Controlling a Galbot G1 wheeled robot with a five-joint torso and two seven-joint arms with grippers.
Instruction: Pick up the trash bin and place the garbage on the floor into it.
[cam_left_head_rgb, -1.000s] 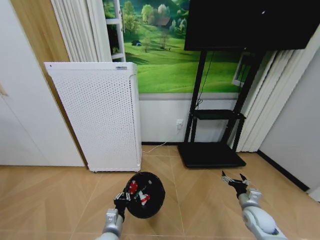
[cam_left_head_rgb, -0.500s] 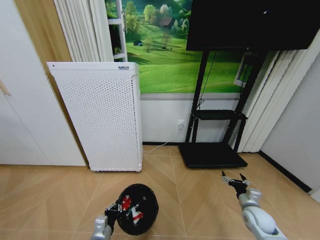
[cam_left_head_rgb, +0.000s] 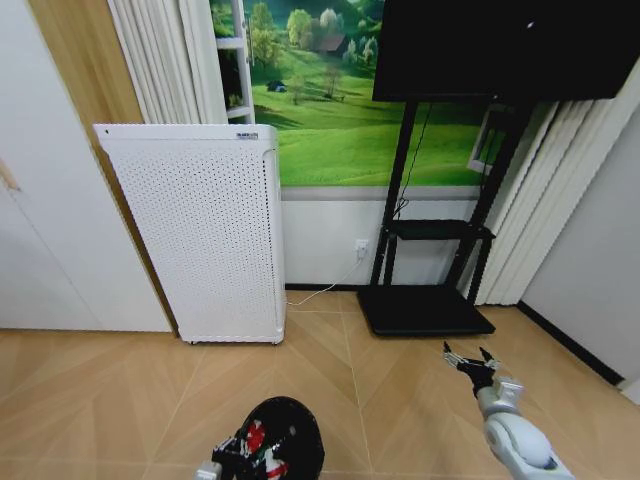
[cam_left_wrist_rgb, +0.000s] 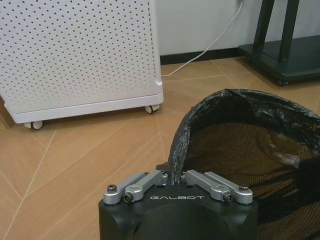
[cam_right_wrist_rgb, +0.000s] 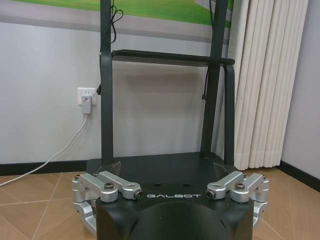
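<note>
left gripper (cam_left_wrist_rgb: 173, 176) pinches the near rim of the trash bin (cam_left_wrist_rgb: 250, 145)

A home living room: herringbone wood floor (cam_left_head_rgb: 120, 390), a black TV (cam_left_head_rgb: 500, 45) on a wheeled stand (cam_left_head_rgb: 425, 300) ahead of the right claw (cam_left_head_rgb: 470, 360), a meadow mural (cam_left_head_rgb: 330, 110), pleated curtains (cam_left_head_rgb: 530, 220), and a white perforated air purifier (cam_left_head_rgb: 200, 230).

Bare wood floor (cam_left_head_rgb: 120, 400) open across lower frame; white perforated appliance (cam_left_head_rgb: 200, 230) blocks upper left, black stand (cam_left_head_rgb: 425, 300) centre-right, probably wall-tight.
</note>
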